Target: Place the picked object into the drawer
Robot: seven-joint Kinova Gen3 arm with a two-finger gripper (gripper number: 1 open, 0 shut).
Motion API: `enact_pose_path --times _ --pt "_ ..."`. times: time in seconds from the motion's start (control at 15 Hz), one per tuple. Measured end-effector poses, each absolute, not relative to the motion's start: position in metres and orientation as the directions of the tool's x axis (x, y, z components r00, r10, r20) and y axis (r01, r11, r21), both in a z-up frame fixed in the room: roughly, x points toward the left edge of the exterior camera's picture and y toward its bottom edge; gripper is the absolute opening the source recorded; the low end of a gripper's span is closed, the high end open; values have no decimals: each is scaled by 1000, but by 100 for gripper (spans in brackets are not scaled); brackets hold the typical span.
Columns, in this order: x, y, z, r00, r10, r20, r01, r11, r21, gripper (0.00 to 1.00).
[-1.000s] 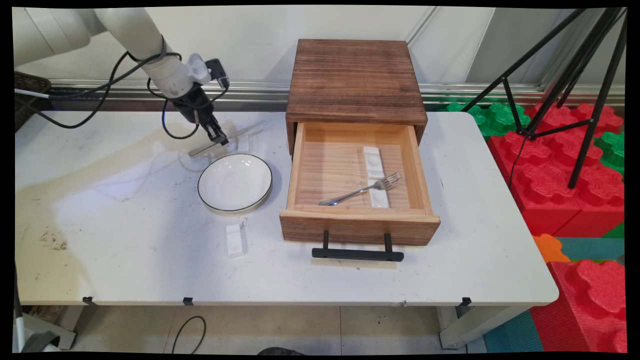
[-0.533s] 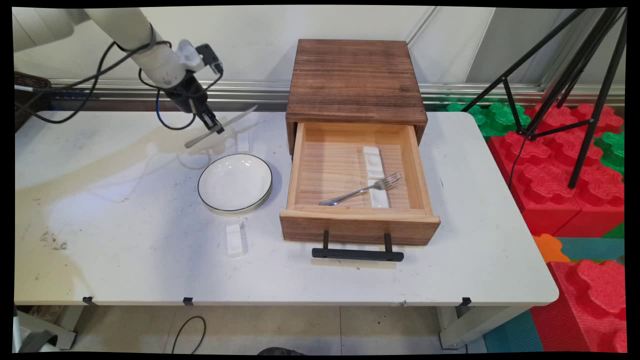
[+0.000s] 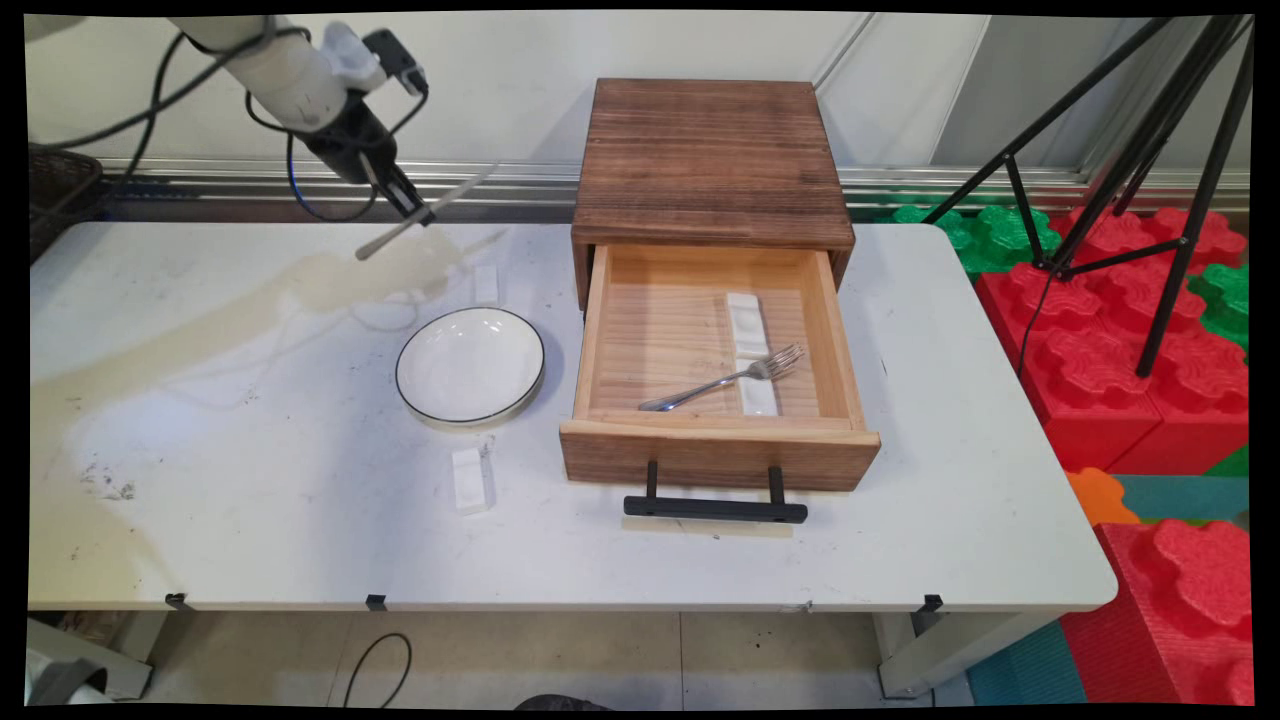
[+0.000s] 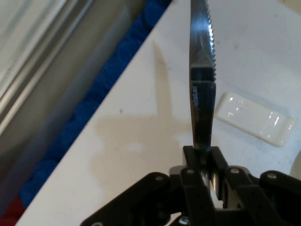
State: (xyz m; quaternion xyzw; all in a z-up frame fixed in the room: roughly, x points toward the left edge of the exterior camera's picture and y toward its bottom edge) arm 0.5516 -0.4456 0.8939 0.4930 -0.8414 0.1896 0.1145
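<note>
My jaws (image 3: 412,212) hang above the bench's (image 3: 250,480) far left part, clamped on a knife (image 3: 425,213) near its middle. In the hand view the two fingers (image 4: 192,162) pinch the knife (image 4: 202,84) and its serrated blade runs away from me over the white surface. The knife is clear of the bench, slanting from lower left to upper right in the main view. Below and just right of it a small white rest (image 3: 486,284) lies flat on the bench; it shows in the hand view too (image 4: 254,118). Nearer the front sits a white plate (image 3: 470,366) with a dark rim, and in front of that a second white rest (image 3: 471,480). Further right stands a wooden cabinet (image 3: 710,160) with its drawer (image 3: 718,455) pulled open. Inside the drawer a fork (image 3: 725,379) lies across a long white rest (image 3: 751,350).
</note>
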Motion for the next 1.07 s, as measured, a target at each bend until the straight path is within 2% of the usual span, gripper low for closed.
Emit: enact_pose_path --times 0.4,1.07 --pt "532 -431 940 -490 -764 421 -872 419 -255 0" --pt "478 -411 990 -511 -708 486 -859 411 -305 0"
